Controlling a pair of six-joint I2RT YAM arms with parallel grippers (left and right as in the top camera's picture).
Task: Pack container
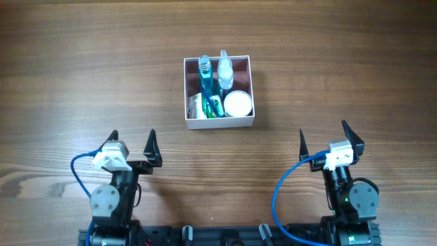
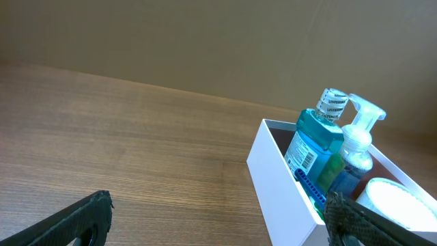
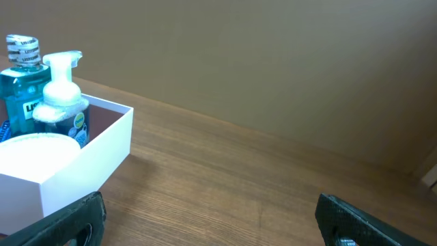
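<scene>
The container [image 1: 218, 124] is a square white box with a dusty-pink inside, standing at the table's middle back. It holds a blue mouthwash bottle [image 1: 204, 70], a white pump bottle [image 1: 225, 70], a round white jar [image 1: 238, 104], a blue comb-like item and a green packet [image 1: 212, 104]. The box also shows in the left wrist view [image 2: 280, 184] and the right wrist view [image 3: 82, 160]. My left gripper [image 1: 132, 140] is open and empty near the front left. My right gripper [image 1: 323, 134] is open and empty near the front right. Both are well short of the box.
The wooden table [image 1: 82, 75] stretches around the box. The arm bases and blue cables [image 1: 281, 195] sit at the front edge.
</scene>
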